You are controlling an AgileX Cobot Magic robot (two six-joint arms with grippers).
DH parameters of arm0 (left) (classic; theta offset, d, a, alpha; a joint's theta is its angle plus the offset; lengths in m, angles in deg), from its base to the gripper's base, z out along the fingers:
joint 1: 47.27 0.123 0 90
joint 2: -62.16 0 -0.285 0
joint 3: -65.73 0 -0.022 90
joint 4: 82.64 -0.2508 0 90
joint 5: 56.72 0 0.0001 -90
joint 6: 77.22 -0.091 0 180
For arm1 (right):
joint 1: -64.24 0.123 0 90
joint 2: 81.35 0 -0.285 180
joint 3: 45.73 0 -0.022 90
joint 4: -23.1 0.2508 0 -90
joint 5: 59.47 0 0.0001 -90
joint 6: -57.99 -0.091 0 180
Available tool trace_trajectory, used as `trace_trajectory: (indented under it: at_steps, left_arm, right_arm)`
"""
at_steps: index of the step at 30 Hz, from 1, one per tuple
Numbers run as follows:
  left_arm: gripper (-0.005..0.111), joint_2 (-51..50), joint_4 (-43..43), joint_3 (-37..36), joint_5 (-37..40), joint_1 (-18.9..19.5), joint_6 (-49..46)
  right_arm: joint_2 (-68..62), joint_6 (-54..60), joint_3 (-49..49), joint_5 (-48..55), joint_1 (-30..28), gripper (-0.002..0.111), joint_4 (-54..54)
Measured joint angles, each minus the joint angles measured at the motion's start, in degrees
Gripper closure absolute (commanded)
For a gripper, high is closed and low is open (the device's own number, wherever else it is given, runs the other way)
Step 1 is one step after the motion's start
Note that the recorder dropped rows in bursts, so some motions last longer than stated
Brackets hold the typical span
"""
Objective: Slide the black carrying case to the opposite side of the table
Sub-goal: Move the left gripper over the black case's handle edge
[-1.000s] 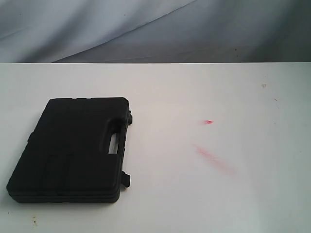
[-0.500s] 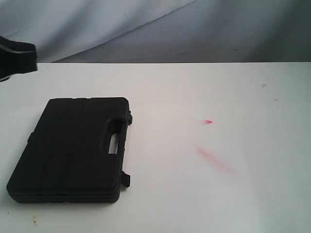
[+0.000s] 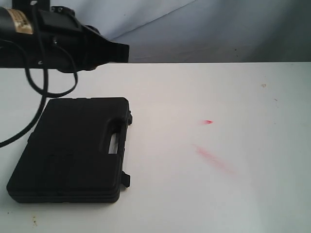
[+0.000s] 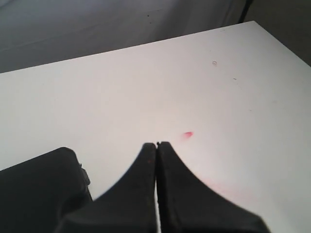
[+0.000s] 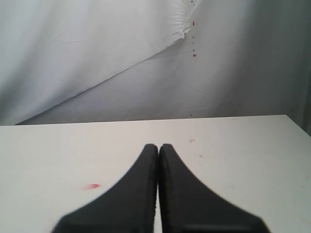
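The white tabletop (image 3: 233, 92) carries a flat black case (image 3: 68, 150) lying near its left edge, toward the front, with the handle cut-out facing the middle. Right of the middle are a long red smear (image 3: 214, 160) and a small red dab (image 3: 208, 122). Dark specks (image 3: 34, 222) dot the front-left corner.

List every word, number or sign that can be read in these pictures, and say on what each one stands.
Yellowish sticker on the left arm: dark print, too blurred to read.
The case: no text visible.
The table: no writing, only red smears.
Nothing here can be read.
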Motion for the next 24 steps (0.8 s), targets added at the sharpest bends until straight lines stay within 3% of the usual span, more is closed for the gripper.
trace_trajectory:
  at_steps: [8,16,24]
  left_arm:
    - [0.107,-6.84,0.44,5.03,2.98,-0.83,4.18]
    - [0.107,-10.52,0.44,5.34,3.14,-0.83,17.44]
    - [0.107,-15.09,-0.84,5.5,3.14,-0.1,23.44]
  right_arm:
    - [0.0,0.0,0.0,0.0,0.0,0.108,0.0]
    - [0.0,0.0,0.0,0.0,0.0,0.108,0.0]
    - [0.0,0.0,0.0,0.0,0.0,0.108,0.0]
